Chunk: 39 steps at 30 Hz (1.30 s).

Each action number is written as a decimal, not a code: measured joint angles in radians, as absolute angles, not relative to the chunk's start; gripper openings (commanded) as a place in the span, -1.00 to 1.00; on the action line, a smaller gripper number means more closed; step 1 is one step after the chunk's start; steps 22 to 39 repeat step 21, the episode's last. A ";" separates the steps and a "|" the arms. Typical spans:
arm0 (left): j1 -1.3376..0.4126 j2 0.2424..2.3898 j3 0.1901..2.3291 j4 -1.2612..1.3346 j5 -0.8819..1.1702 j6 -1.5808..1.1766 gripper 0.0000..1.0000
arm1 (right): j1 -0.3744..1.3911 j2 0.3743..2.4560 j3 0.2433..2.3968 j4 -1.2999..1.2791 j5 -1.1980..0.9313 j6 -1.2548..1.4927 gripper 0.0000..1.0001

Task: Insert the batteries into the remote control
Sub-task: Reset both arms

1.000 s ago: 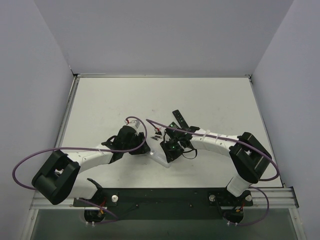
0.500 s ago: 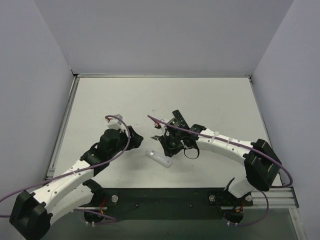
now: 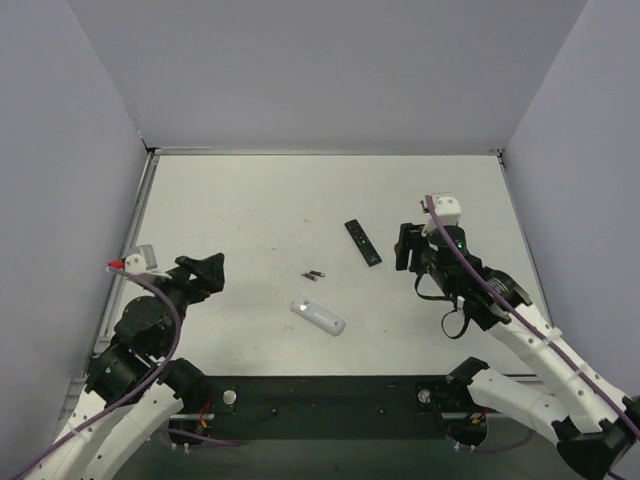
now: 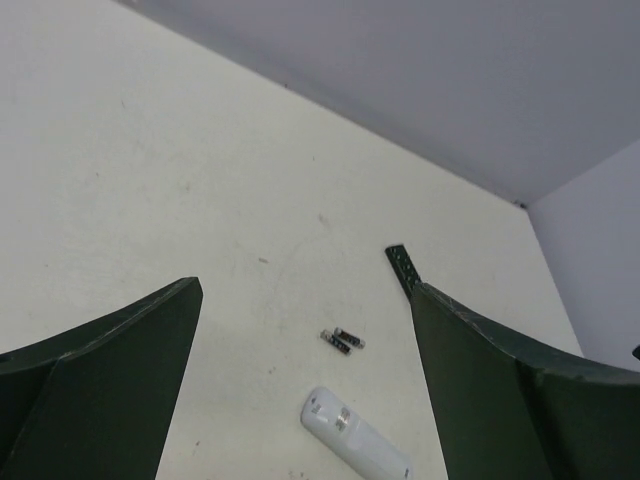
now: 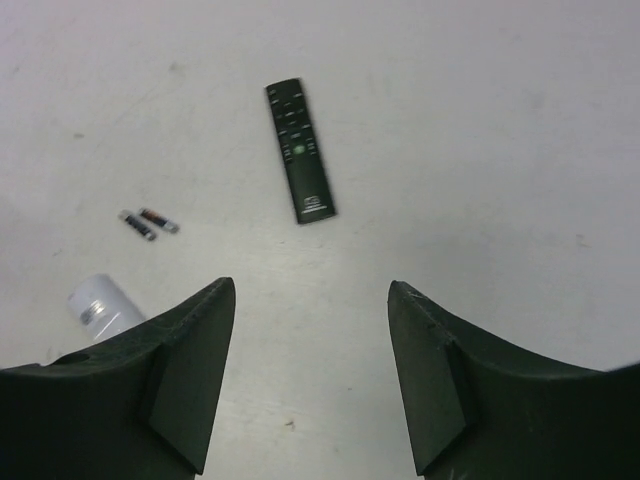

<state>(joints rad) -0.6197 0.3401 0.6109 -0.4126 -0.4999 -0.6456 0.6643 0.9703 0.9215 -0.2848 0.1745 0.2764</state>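
Left tool (image 3: 207, 268) and right tool (image 3: 408, 248) hang over the near flanks of the pale table (image 3: 250, 200), each with fingers spread wide and empty. Between them, nearest the front, lies the white oblong plastic remote control (image 3: 318, 316); whether its compartment is open cannot be told. Just beyond it, two tiny dark cylindrical batteries (image 3: 315, 273) lie side by side. Farther back rests a slim black remote (image 3: 363, 242). The cells are probably light, stiff, smooth and apt to roll, so a pinch across the barrel at mid-length seems best.
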 measured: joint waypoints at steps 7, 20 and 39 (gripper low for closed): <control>-0.620 0.101 0.651 -0.461 -0.664 -0.587 0.95 | 0.575 0.638 0.832 -0.316 0.474 0.280 0.56; -0.620 0.007 0.620 -0.466 -0.755 -0.469 0.95 | 0.568 0.461 0.731 -0.287 0.704 0.185 0.63; -0.620 0.010 0.620 -0.462 -0.754 -0.465 0.95 | 0.568 0.459 0.725 -0.286 0.707 0.184 0.64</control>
